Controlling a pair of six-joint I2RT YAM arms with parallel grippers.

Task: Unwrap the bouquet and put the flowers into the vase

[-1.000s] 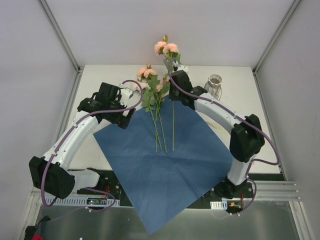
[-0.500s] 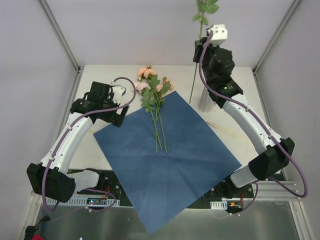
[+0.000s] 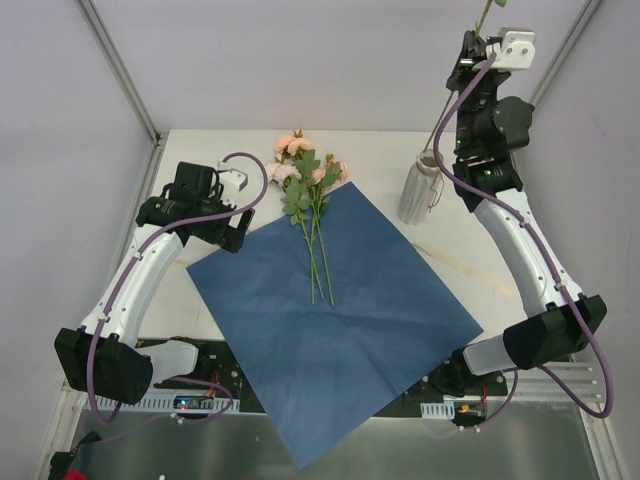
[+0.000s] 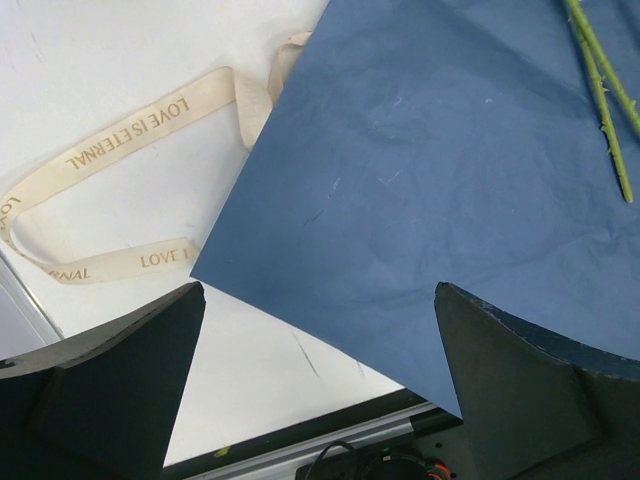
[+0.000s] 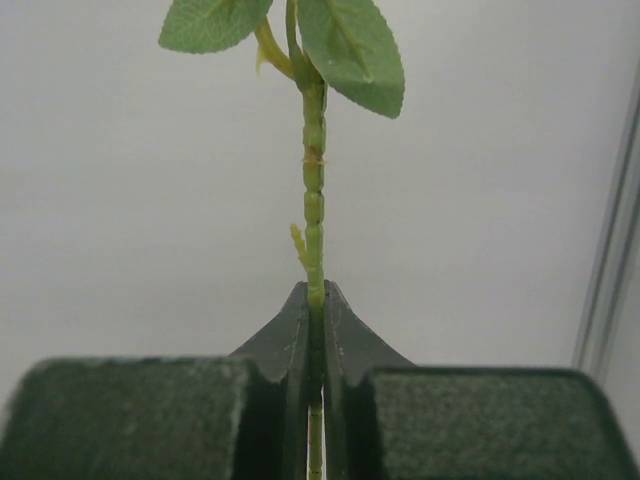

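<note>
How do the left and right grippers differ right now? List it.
The left gripper stands open and empty, low over the blue paper sheet; the right gripper is shut on a thin green leafy stem, high above the ribbed whitish vase. Both are dark and two-fingered.

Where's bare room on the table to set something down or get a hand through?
Free: the near half of the blue paper, below the stem ends of the flowers; the table strip between the blooms and the vase. Crowded: far-left, where the left pincer, ribbon and paper corner meet.
</note>
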